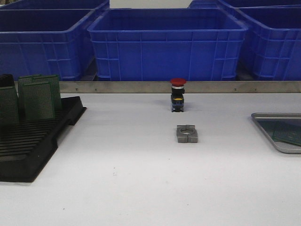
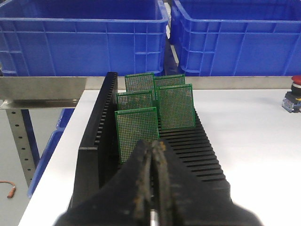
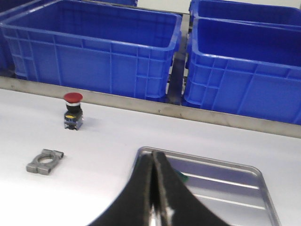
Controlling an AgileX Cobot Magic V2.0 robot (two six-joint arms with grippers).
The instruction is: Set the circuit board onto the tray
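Several green circuit boards (image 1: 37, 96) stand upright in a black slotted rack (image 1: 28, 146) at the table's left. The silver tray (image 1: 265, 125) lies at the right edge with one green circuit board (image 1: 288, 133) flat in it. Neither gripper shows in the front view. In the left wrist view my left gripper (image 2: 153, 145) is shut and empty, just short of the nearest standing board (image 2: 136, 132) in the rack (image 2: 202, 150). In the right wrist view my right gripper (image 3: 154, 157) is shut and empty over the tray's (image 3: 225, 181) corner, hiding all but a green corner of the board (image 3: 181, 178).
A red-capped push-button switch (image 1: 178, 95) stands mid-table, with a grey metal clamp block (image 1: 187, 133) in front of it. Big blue plastic bins (image 1: 167, 44) line the back behind a metal rail (image 1: 117, 87). The table's left edge runs beside the rack.
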